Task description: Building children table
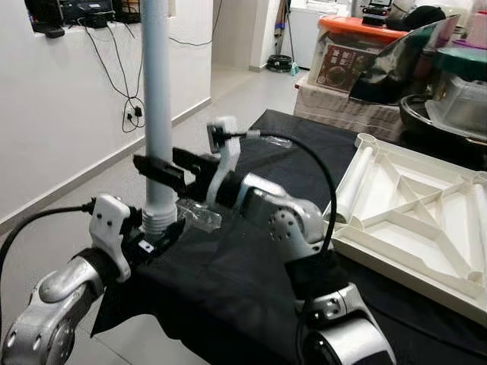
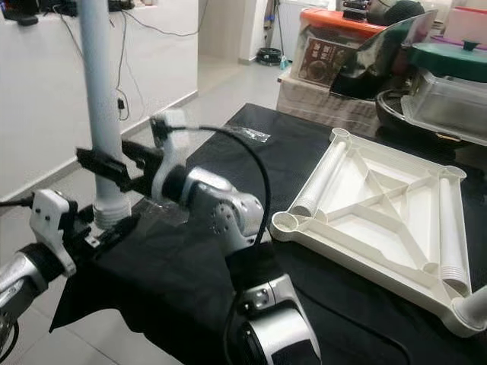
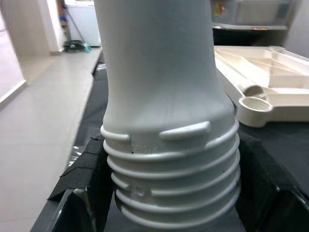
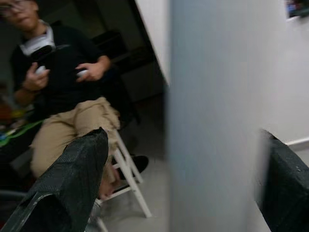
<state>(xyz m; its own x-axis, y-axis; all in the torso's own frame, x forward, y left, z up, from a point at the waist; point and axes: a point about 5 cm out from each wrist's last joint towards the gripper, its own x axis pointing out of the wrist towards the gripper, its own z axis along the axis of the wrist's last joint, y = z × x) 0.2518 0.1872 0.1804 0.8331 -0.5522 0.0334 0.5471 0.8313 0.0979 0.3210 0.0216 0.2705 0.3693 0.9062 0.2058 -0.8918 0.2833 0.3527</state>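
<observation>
A table under a black cloth (image 2: 190,296) carries the load — a white tabletop (image 2: 380,205) lies upside down on it, ribs showing. A crumpled clear plastic wrap (image 1: 199,217) rests near the cloth's left edge.
</observation>
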